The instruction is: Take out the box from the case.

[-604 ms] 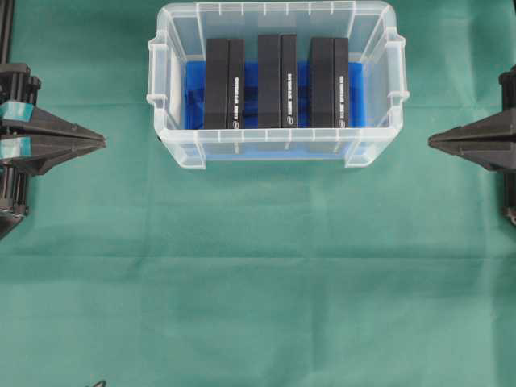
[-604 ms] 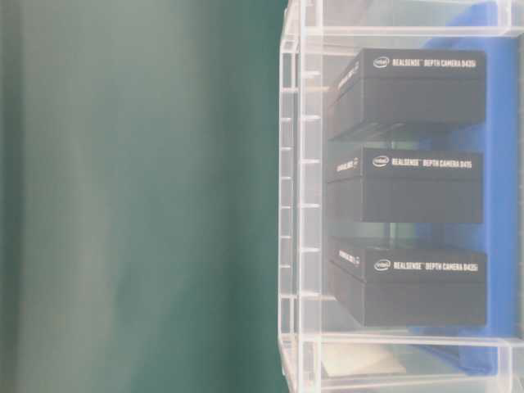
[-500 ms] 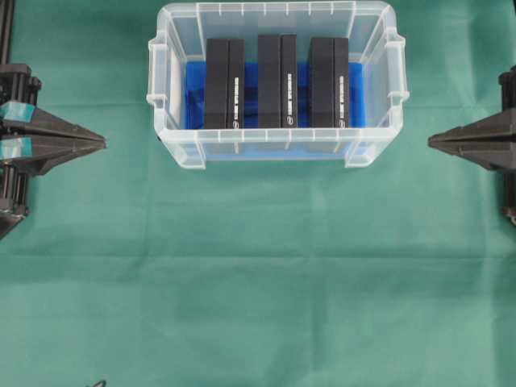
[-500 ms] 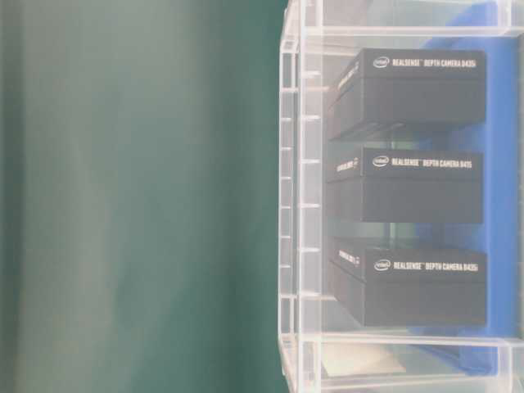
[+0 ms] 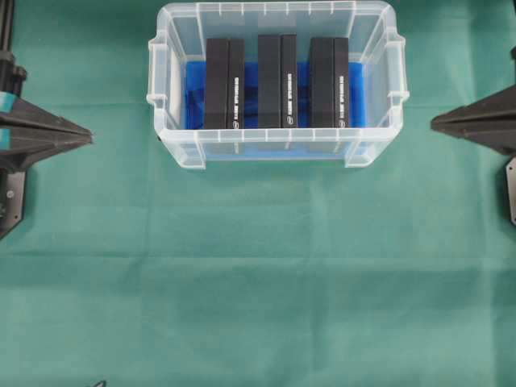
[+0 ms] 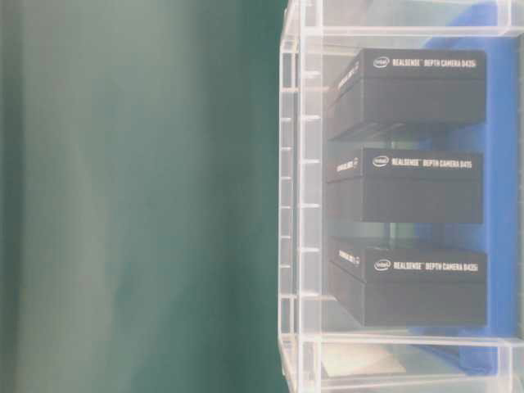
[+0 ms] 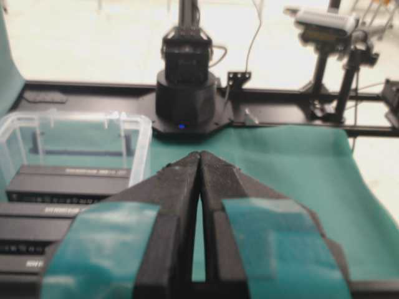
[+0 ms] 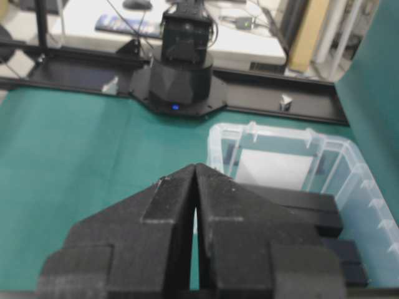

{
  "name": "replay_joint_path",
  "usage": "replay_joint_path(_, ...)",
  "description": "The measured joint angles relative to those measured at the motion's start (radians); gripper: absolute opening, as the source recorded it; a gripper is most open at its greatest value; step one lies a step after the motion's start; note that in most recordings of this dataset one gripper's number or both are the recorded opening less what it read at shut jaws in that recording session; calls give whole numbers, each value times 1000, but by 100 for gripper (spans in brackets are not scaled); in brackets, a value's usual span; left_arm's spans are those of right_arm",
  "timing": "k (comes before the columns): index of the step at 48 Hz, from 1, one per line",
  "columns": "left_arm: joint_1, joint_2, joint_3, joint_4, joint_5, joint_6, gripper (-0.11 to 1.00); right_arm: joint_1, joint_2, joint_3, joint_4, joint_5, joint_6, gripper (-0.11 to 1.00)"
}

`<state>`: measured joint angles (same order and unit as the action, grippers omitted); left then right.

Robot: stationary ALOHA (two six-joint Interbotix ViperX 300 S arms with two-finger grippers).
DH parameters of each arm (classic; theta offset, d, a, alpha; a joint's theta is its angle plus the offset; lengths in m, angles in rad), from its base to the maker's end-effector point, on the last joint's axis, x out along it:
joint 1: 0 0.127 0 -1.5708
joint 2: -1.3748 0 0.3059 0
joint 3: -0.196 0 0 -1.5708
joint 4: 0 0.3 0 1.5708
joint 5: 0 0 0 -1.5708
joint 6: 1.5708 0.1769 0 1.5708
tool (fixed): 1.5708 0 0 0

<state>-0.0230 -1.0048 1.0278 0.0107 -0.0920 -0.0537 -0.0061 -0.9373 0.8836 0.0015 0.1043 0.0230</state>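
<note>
Standing three abreast, black boxes (image 5: 282,81) fill the case (image 5: 173,145) near the surface's (image 5: 258,282) far edge; both arms' jaws closed, empty.

Table under green cloth (image 5: 258,282), clear case (image 5: 173,145) resting on it

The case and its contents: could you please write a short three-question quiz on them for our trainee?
1. How many black boxes stand in the case?
2. True or false: the left gripper is holding a box.
3. What lines the case's bottom: A) blue cloth, B) white foam, C) newspaper?

Key: 1. Three: left box, middle box, right box. 2. False; its jaws are shut and empty, as are those of the right gripper. 3. A.
</note>
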Motion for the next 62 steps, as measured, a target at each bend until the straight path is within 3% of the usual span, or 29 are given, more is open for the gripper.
replay_joint_path(14, -6, -2, -86, 0, 167, -32, 1, 0, 17, -61, 0, 124, 0, 0)
replay_joint_path(24, -6, 2, -135, 0, 397, -140, 1, -6, 23, -86, 0, 321, 11, 0)
replay_joint_path(32, -8, 21, -202, -2, 649, -201, 1, -6, 49, -137, -8, 563, 95, 0)
replay_joint_path(42, -6, 74, -298, 0, 927, -213, 1, -8, 121, -209, -46, 865, 207, 0)
replay_joint_path(54, -8, 158, -370, 0, 1146, -276, 1, -8, 247, -322, -54, 1212, 360, 0)
replay_joint_path(62, -8, 215, -419, 0, 1229, -324, 1, -2, 275, -373, -55, 1287, 408, 0)
